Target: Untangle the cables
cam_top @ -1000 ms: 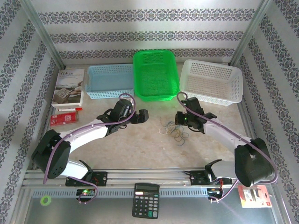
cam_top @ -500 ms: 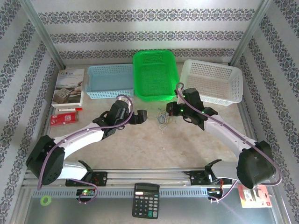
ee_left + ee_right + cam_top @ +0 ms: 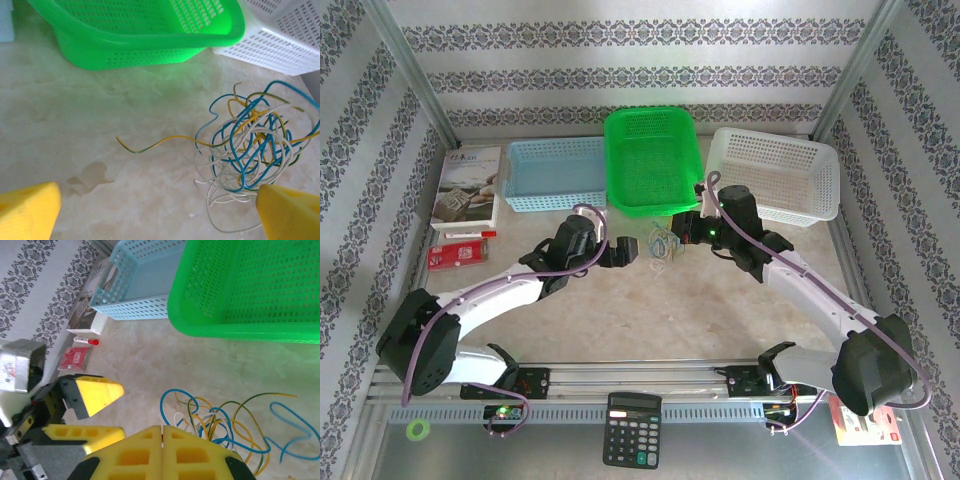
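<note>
The cables (image 3: pixel 663 243) are a tangle of thin blue, yellow and white wires hanging just in front of the green basket (image 3: pixel 650 116). My right gripper (image 3: pixel 683 231) is shut on the cables at their right side. In the right wrist view its yellow fingertips (image 3: pixel 162 429) meet, and the cables (image 3: pixel 225 422) spill out past them. My left gripper (image 3: pixel 626 250) stands open just left of the tangle. Through the left wrist camera the cables (image 3: pixel 250 150) hang by its right finger (image 3: pixel 290 212), with one yellow strand reaching left, and the left gripper (image 3: pixel 160 215) holds nothing.
A blue basket (image 3: pixel 555 150) and a white basket (image 3: pixel 775 140) flank the green one along the back. A book (image 3: pixel 467 185) and a red packet (image 3: pixel 455 257) lie at the left. A calculator (image 3: pixel 632 430) sits on the near rail.
My right gripper has lifted the cables off the table and carried them back and left, toward the green basket. The left gripper has held its place, open.
</note>
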You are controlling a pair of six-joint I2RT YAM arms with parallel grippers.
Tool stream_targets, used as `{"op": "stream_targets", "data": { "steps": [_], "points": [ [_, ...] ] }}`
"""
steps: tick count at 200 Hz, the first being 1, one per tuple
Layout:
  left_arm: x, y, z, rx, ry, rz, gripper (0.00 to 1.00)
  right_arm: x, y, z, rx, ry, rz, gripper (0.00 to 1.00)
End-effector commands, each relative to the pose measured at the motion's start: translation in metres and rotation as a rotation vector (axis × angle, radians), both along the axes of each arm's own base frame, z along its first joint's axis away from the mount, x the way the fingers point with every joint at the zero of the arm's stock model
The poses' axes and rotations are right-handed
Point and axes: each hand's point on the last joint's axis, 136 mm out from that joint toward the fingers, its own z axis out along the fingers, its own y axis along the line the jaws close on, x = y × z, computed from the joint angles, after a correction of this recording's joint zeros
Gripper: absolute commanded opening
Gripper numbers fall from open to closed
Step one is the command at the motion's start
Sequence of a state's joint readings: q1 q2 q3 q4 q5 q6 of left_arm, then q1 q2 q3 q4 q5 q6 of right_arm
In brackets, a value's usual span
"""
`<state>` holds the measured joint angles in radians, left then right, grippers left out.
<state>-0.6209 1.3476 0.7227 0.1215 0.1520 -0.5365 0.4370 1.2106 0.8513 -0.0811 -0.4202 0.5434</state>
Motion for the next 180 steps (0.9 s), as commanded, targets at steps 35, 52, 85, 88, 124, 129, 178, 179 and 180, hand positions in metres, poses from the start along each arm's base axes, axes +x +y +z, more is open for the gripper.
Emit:
{"op": "stream_targets", "data": {
  "steps": [35, 52, 85, 88, 124, 129, 178, 179, 180],
  "points": [
    [0.0, -0.037, 0.005, -0.011, -0.066, -0.213, 1.0, -0.006, 0.018, 0.0, 0.032, -0.013, 0.1, 0.0],
    [0.001, -0.043, 0.003, -0.019, -0.067, -0.244, 1.0, -0.008, 0.021, -0.005, 0.032, -0.004, 0.123, 0.0],
    [0.005, -0.05, 0.0, -0.052, -0.069, -0.273, 0.98, -0.011, 0.024, -0.012, 0.03, 0.008, 0.149, 0.0],
    [0.005, -0.051, 0.0, -0.057, -0.07, -0.277, 0.98, -0.011, 0.024, -0.013, 0.029, 0.009, 0.15, 0.0],
    [0.005, -0.057, -0.002, -0.108, -0.069, -0.327, 0.97, -0.013, 0.031, -0.018, 0.037, 0.017, 0.196, 0.0],
    [0.005, -0.058, -0.001, -0.12, -0.072, -0.335, 0.97, -0.013, 0.032, -0.02, 0.038, 0.021, 0.204, 0.0],
    [0.002, -0.066, -0.003, -0.188, -0.046, -0.398, 0.91, -0.014, 0.04, -0.024, 0.058, 0.028, 0.253, 0.0],
    [0.002, -0.066, -0.004, -0.188, -0.045, -0.398, 0.91, -0.014, 0.04, -0.024, 0.059, 0.028, 0.254, 0.0],
    [0.002, -0.067, -0.003, -0.189, -0.046, -0.399, 0.91, -0.014, 0.04, -0.025, 0.059, 0.029, 0.254, 0.0]
  ]
}}
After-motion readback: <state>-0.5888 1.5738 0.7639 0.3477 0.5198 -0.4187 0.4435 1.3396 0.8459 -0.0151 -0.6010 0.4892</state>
